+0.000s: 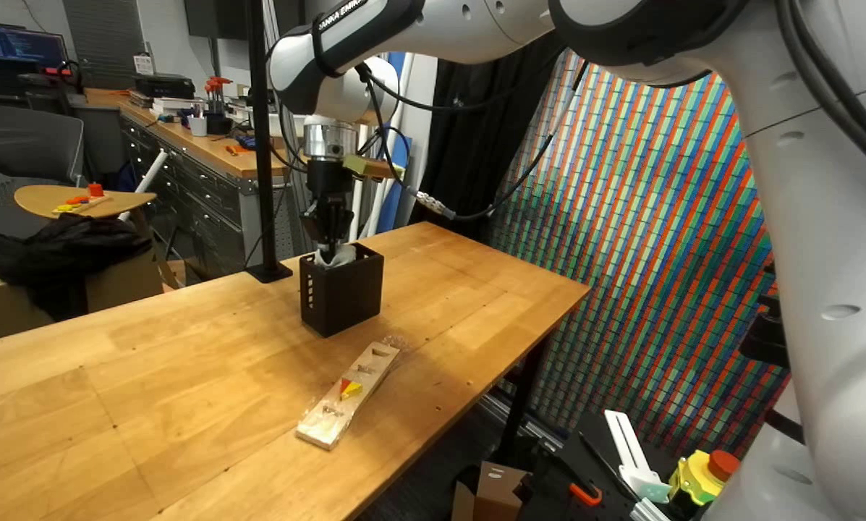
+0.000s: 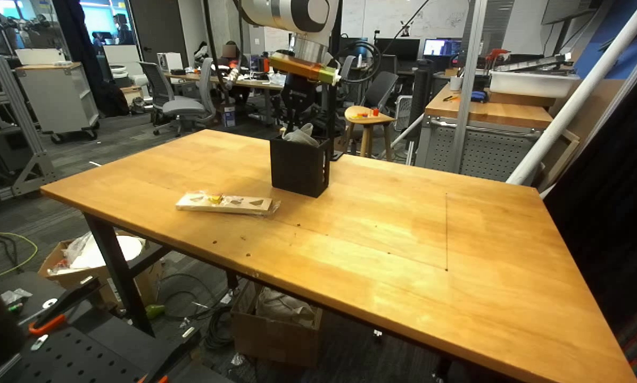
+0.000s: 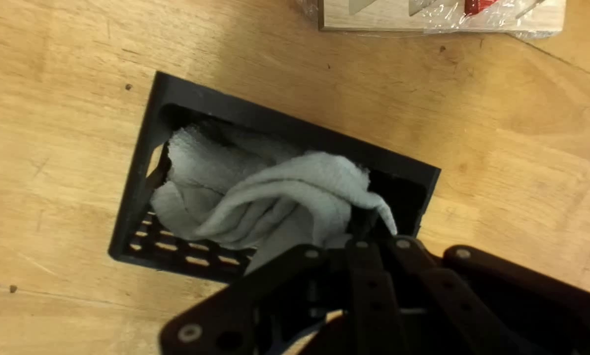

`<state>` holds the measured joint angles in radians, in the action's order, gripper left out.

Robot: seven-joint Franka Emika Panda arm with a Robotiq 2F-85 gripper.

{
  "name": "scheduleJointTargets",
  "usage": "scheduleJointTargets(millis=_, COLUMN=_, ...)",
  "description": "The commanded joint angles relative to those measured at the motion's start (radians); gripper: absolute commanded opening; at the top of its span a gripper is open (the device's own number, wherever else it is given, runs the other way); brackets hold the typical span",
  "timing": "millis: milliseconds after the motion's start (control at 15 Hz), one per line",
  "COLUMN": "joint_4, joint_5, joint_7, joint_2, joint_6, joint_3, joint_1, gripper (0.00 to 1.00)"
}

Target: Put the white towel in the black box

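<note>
Most of the white towel [image 3: 280,190] sits inside the black box [image 2: 297,166], the gripper [image 1: 330,251] apparently pinching it toward the box's four o'clock in the wrist view, so likely only release and retreat are left.

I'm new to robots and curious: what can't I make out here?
Bottom of the towel: both exterior views, hidden by the black box.
Whether the gripper grips it: wrist view, blocked by the gripper itself.
Wooden board: wrist view, cut off by the top edge.
</note>
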<state>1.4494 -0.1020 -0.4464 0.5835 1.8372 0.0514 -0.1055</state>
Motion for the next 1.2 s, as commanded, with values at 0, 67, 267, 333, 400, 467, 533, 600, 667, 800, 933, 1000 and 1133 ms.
scheduleJointTargets(millis=0, joint_4=0.011, joint_5=-0.010, joint_7=0.009, joint_2=-0.005, joint_6=0.012, joint_3=0.004, joint_1=-0.011, gripper=0.00)
scheduleJointTargets(millis=67, joint_4=0.010, joint_5=-0.014, joint_7=0.010, joint_2=-0.002, joint_6=0.012, joint_3=0.005, joint_1=-0.012, gripper=0.00)
scheduleJointTargets(millis=267, joint_4=0.010, joint_5=-0.021, joint_7=0.028, joint_2=0.011, joint_6=0.013, joint_3=0.004, joint_1=-0.016, gripper=0.00)
scheduleJointTargets(millis=333, joint_4=0.009, joint_5=-0.024, joint_7=0.033, joint_2=0.016, joint_6=0.015, joint_3=0.004, joint_1=-0.018, gripper=0.00)
scheduleJointTargets(millis=400, joint_4=0.009, joint_5=-0.029, joint_7=0.035, joint_2=0.021, joint_6=0.016, joint_3=0.005, joint_1=-0.021, gripper=0.00)
scheduleJointTargets(millis=467, joint_4=0.008, joint_5=-0.033, joint_7=0.037, joint_2=0.026, joint_6=0.017, joint_3=0.006, joint_1=-0.023, gripper=0.00)
scheduleJointTargets(millis=533, joint_4=0.008, joint_5=-0.037, joint_7=0.040, joint_2=0.030, joint_6=0.018, joint_3=0.006, joint_1=-0.026, gripper=0.00)
scheduleJointTargets(millis=600, joint_4=0.011, joint_5=-0.043, joint_7=0.041, joint_2=0.033, joint_6=0.020, joint_3=0.007, joint_1=-0.029, gripper=0.00)
scheduleJointTargets(millis=667, joint_4=0.016, joint_5=-0.055, joint_7=0.042, joint_2=0.036, joint_6=0.022, joint_3=0.008, joint_1=-0.034, gripper=0.00)
scheduleJointTargets(millis=800, joint_4=0.025, joint_5=-0.079, joint_7=0.041, joint_2=0.042, joint_6=0.027, joint_3=0.011, joint_1=-0.042, gripper=0.00)
scheduleJointTargets(millis=933, joint_4=0.033, joint_5=-0.104, joint_7=0.040, joint_2=0.052, joint_6=0.031, joint_3=0.013, joint_1=-0.050, gripper=0.00)
scheduleJointTargets(millis=1000, joint_4=0.036, joint_5=-0.117, joint_7=0.038, joint_2=0.056, joint_6=0.034, joint_3=0.014, joint_1=-0.054, gripper=0.00)
scheduleJointTargets(millis=1133, joint_4=0.044, joint_5=-0.144, joint_7=0.035, joint_2=0.067, joint_6=0.045, joint_3=0.019, joint_1=-0.060, gripper=0.00)
